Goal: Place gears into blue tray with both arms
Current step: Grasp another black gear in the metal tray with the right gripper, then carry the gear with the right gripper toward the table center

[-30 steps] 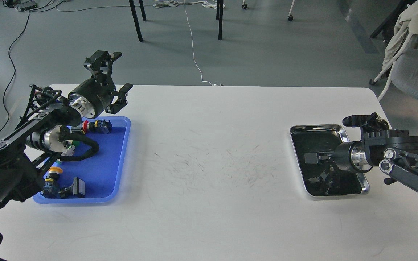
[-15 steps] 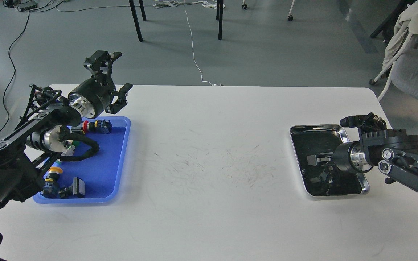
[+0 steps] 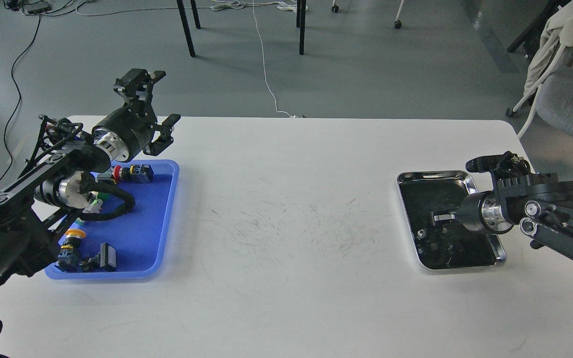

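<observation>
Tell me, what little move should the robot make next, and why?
Probably lift the right pincer out of the steel tray. It has just closed low in that tray, seemingly holding nothing I can make out, while the blue tray shows push-button switches, connector blocks and no gear that I can see.

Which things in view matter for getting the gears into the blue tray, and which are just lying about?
Belong to the job:
blue tray
steel tray, dark small parts inside, gears not clearly told apart
left gripper, open
right gripper, over the steel tray

Lying about:
red push-button switch
yellow-capped switch
black connector block
chair
floor cable
</observation>
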You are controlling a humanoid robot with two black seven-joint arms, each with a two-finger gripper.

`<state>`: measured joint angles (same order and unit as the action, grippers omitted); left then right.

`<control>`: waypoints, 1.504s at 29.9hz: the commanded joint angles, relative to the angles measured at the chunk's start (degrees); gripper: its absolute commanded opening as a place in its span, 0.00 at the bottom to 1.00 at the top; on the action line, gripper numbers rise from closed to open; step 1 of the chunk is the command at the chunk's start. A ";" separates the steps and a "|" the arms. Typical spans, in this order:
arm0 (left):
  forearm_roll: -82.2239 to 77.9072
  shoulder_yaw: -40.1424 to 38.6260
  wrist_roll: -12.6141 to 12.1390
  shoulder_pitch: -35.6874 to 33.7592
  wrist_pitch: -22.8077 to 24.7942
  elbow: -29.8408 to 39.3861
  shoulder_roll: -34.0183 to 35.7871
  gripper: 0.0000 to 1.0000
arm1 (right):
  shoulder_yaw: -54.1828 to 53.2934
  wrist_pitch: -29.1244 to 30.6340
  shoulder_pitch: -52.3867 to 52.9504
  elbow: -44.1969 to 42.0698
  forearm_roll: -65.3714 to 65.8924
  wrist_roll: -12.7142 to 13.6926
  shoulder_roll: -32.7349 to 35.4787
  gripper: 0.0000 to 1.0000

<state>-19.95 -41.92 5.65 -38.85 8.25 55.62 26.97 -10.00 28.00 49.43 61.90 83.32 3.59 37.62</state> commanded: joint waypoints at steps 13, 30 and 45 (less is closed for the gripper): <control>0.00 0.00 -0.02 -0.08 0.01 0.02 -0.08 0.98 | -0.81 0.00 8.83 2.70 -1.41 -0.25 0.26 0.02; 0.00 0.00 -0.02 -0.26 -0.43 0.02 0.19 0.98 | 1.11 -11.03 9.19 0.95 -9.58 -0.69 -24.78 0.02; 0.00 0.00 -0.02 -0.43 -0.61 0.02 0.19 0.98 | 4.63 -15.95 1.81 -5.20 -9.50 -0.69 -37.62 0.02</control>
<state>-19.95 -41.92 5.63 -39.19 7.64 55.58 27.16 -5.42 13.42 51.98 58.41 73.81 2.91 1.14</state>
